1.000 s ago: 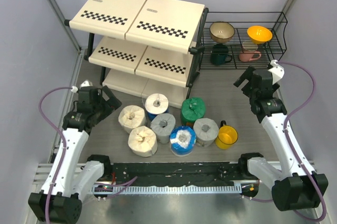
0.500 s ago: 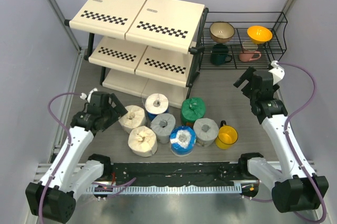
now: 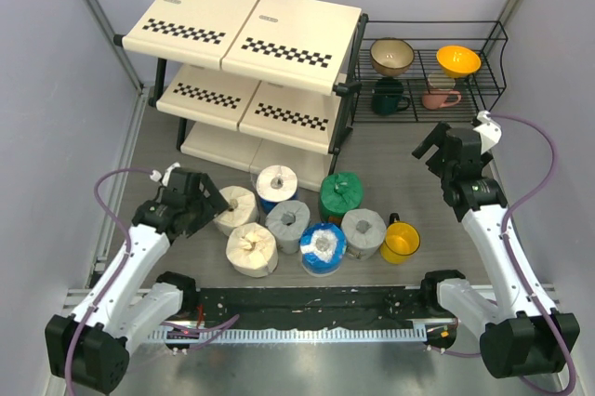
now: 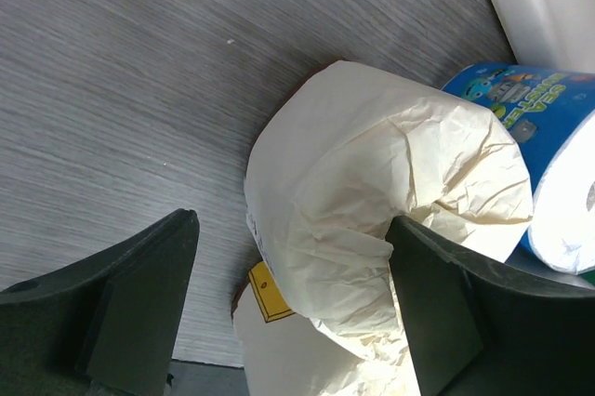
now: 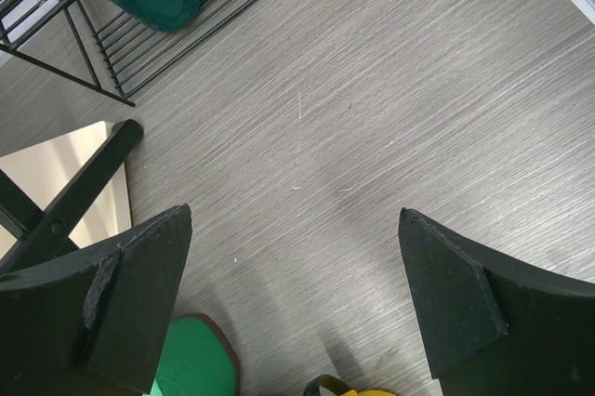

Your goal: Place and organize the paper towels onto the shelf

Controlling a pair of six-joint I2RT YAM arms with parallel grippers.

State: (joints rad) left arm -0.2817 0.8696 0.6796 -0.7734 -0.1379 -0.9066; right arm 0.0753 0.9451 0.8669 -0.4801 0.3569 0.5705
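Left tool (image 4: 290, 221) spread, straddling cream roll's wall, blue roll (image 4: 525, 103) at two o'clock reading "SEA", right tool (image 5: 293, 215) hanging spread.

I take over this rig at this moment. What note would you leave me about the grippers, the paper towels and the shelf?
Left gripper: open, fingers either side of the rear cream roll's wall, not closed on it.
Right gripper: open, empty, above bare table near the wire rack.
All seven rolls stand on the table before the shelf: also front cream roll, grey rolls, blue-and-white rolls, green roll.
Done: nothing; no roll shows on the shelf.
Left: grasp the rear cream roll, shelve it, then the other six.
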